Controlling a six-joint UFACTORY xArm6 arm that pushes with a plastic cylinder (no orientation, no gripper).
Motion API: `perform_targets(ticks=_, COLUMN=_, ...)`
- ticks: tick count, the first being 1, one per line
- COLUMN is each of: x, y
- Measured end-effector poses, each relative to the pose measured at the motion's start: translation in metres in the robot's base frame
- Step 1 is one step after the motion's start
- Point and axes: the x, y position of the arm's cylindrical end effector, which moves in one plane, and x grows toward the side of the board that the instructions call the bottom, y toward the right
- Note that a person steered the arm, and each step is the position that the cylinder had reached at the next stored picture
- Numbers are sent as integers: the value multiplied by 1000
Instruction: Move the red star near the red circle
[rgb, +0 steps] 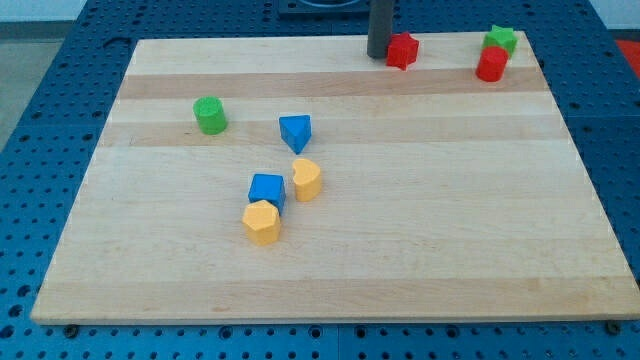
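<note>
The red star (402, 50) lies near the view's top edge of the board, a little right of centre. The red circle (491, 65) stands further to the view's right, near the top right corner, touching a green star (501, 40) just above it. My tip (379, 54) is the lower end of the dark rod and rests against the red star's left side.
A green circle (210, 115) sits at the upper left. A blue triangle (295, 132), a yellow heart (306, 179), a blue cube (267, 189) and a yellow hexagon (261, 222) cluster left of centre. The wooden board (450, 220) lies on a blue perforated table.
</note>
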Motion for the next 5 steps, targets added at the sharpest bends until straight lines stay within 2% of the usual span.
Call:
perform_targets(ticks=1, x=2, y=1)
perform_targets(ticks=3, x=2, y=79)
perform_targets(ticks=4, x=5, y=66)
perform_targets(ticks=5, x=7, y=1)
